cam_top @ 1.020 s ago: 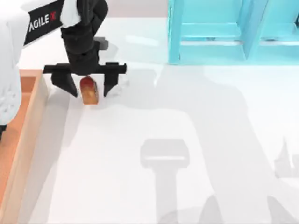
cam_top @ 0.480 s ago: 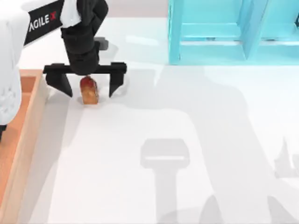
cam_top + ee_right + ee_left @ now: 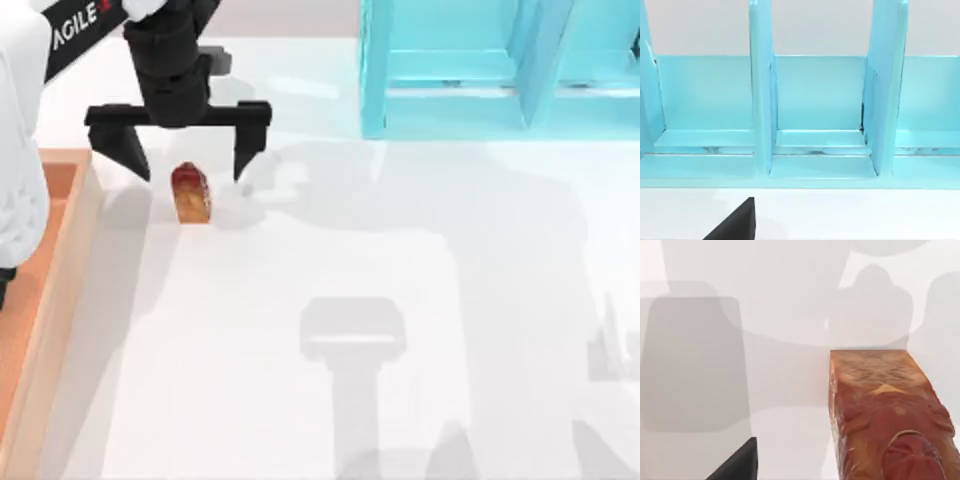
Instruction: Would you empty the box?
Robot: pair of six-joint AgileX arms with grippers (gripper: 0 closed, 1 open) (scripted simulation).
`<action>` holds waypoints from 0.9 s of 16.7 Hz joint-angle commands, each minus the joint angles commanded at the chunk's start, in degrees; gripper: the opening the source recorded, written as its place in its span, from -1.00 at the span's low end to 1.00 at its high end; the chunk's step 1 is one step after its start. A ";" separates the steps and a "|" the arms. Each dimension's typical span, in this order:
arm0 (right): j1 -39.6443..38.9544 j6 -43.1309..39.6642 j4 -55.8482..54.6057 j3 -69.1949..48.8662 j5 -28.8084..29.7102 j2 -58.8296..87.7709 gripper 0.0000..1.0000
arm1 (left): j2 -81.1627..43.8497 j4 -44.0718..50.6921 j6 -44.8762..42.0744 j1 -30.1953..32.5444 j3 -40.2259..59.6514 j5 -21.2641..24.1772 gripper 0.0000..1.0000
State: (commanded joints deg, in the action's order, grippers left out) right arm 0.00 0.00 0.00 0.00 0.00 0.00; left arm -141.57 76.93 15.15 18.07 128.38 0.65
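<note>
The left gripper point(image 3: 183, 160) hangs above the white table point(image 3: 400, 300) with its jaws spread wide and holding nothing. A small reddish-brown carved block point(image 3: 191, 193) stands on the table just below the gap between the two black fingers point(image 3: 248, 140), touching neither. In the left wrist view the block point(image 3: 885, 415) is cut off at the frame's edge, and its carving is hard to read. The box point(image 3: 55, 270) lies beside the jaws at the table's left edge, its tan rim and part of its reddish floor partly hidden by the white arm; what it contains cannot be made out. The right wrist view faces a turquoise shelf unit point(image 3: 815, 100); whether the right arm's jaws are spread or closed cannot be told.
</note>
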 joint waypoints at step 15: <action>0.00 0.00 0.00 0.00 0.00 0.00 1.00 | 6.62 6.22 -5.30 -6.13 1.68 -0.40 1.00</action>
State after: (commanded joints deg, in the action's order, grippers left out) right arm 0.00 0.00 0.00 0.00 0.00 0.00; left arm -134.95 83.15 9.84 11.93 130.06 0.26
